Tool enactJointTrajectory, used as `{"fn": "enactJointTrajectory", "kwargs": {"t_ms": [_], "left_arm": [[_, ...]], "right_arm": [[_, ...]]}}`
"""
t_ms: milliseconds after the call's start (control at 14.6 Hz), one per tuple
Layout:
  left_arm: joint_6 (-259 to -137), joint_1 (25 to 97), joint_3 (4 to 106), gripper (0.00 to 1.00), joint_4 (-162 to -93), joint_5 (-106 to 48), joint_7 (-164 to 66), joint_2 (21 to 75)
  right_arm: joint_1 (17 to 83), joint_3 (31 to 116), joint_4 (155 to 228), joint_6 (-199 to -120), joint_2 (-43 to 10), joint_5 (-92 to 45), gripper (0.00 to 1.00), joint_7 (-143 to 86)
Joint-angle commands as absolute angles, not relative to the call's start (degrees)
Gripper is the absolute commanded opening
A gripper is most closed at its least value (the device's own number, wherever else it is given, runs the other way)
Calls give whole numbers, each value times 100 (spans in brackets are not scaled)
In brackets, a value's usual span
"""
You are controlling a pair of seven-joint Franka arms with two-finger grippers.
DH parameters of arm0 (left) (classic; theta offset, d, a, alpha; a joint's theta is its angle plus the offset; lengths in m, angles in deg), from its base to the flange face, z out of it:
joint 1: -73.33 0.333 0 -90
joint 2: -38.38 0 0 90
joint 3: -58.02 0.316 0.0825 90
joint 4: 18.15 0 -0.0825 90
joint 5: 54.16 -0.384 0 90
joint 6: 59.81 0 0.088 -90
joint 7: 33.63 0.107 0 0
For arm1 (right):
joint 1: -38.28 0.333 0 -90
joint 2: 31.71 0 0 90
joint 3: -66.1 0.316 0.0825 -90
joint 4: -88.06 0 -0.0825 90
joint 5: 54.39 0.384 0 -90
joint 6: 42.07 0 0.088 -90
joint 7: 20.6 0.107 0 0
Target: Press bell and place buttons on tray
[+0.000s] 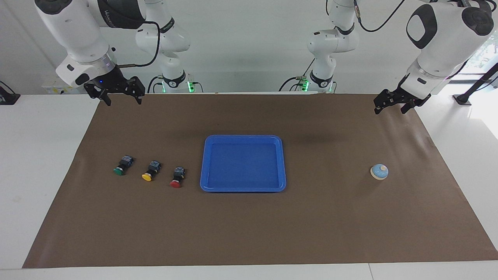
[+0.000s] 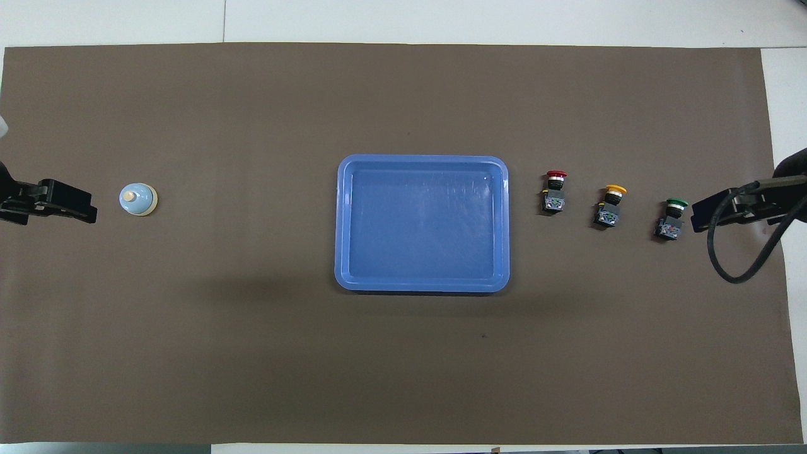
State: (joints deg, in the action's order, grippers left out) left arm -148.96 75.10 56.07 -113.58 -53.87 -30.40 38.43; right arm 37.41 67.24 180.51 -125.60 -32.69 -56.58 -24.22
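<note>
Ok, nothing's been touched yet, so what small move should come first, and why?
Probably lower the left gripper toward the bell: both sit at the same end of the table, its jaws are open and empty, and the buttons still lie outside the tray.

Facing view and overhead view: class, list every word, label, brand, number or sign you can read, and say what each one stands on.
None can be read.
Right arm: a line of lettering on its dark band, too blurred to read.
Green button, yellow button, red button: small coloured markings on the bodies, too small to read.
Tray and bell: no text.
</note>
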Motion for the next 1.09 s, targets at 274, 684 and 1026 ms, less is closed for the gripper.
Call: {"fn": "enactJointTrajectory", "kwargs": {"t_ms": [274, 684, 1026], "left_arm": [[-15288, 7474, 5644, 100, -11422, -5345, -3073, 3759], [-15842, 7561, 5670, 0, -11728, -5345, -3178, 3724], [-16176, 7684, 5670, 0, -11791, -5354, -3100, 4355]], "right_arm": [[3608, 6821, 18157, -12522, -3382, -5571, 100, -2543], [3608, 6821, 18157, -12522, -3382, -5580, 100, -2543], [3608, 6821, 18157, -12522, -3382, -5580, 100, -2543]]}}
